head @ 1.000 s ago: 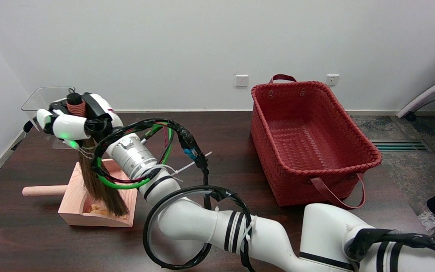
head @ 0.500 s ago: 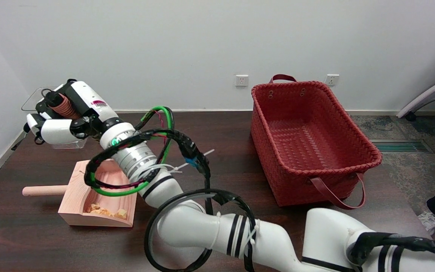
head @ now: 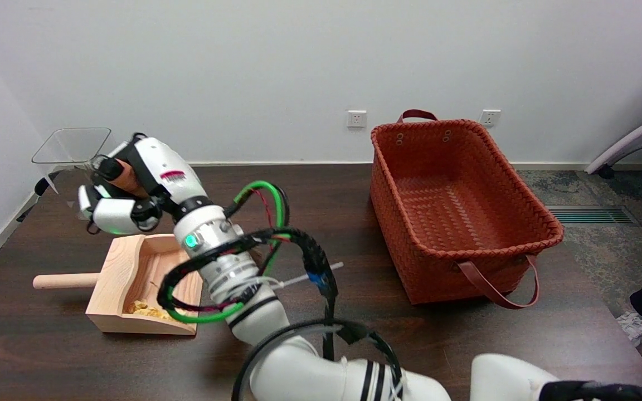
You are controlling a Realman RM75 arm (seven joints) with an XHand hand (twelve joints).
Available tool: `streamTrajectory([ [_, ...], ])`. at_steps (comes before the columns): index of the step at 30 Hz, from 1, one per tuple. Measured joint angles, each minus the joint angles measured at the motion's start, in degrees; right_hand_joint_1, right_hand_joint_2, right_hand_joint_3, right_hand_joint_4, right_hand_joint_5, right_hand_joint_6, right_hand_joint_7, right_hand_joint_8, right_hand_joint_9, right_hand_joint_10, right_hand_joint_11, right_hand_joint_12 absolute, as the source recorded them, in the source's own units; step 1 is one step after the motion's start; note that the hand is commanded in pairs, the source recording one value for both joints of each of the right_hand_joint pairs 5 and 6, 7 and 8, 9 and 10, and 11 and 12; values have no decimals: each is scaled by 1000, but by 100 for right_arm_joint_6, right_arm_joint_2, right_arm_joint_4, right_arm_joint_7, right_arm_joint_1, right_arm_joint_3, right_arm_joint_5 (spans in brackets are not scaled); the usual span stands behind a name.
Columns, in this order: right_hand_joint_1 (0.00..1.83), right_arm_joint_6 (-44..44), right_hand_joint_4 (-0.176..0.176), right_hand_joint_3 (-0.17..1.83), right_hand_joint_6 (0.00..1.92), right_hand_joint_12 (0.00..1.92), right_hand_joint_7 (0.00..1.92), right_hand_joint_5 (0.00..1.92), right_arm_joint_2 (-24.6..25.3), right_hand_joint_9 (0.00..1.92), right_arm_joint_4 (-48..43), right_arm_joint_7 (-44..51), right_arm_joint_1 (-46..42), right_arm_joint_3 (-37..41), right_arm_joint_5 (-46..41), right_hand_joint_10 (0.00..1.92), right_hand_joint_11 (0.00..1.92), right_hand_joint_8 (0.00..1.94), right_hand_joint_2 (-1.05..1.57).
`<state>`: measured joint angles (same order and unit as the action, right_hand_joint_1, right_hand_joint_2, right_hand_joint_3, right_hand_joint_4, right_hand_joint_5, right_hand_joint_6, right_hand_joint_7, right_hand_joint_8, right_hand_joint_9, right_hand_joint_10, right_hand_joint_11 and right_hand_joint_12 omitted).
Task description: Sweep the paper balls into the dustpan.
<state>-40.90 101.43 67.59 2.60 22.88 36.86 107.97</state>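
1. Desk (head: 326,195): dark brown wood grain.
2. Dustpan (head: 126,278): pale, pinkish-tan wood.
3. Paper balls (head: 145,309): yellowish tan.
4. Right hand (head: 131,189): white shells over black, with a small red mark and green lights.
5. Broom handle (head: 123,172): orange-brown, black tip.
6. Cables (head: 254,239): black, green and red.
7. Basket (head: 455,211), at 3 o'clock: red-orange woven pattern, dark red handles.
8. Clear container (head: 70,146), at 10 o'clock: colourless.

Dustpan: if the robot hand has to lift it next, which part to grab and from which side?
Grip the round handle, which sticks out flat to the left of the dustpan with bare table around it. Coming from above, with fingers wrapped across the rod, looks best. The scoop's walls look too broad to grip, and paper balls lie along its near side wall, so it should be kept level.
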Motion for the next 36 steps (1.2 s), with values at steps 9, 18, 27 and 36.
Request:
streamTrajectory([
  [9,1208,-783,0,987,1920,1920,1920,1920,120,1920,-74,311,-506,-86,79,1920,1920,1920,1194],
  [18,1207,-1443,0,967,1920,1920,1920,1920,388,1920,-720,43,-753,-184,84,1920,1920,1920,1202],
  [27,1192,-1695,0,967,1920,1920,1920,1920,672,1920,-1258,-470,-751,-416,-46,1920,1920,1920,1197],
  [36,1179,-1633,0,994,1920,1920,1920,1920,906,1920,-1527,-1154,-669,-651,-326,1920,1920,1920,1199],
])
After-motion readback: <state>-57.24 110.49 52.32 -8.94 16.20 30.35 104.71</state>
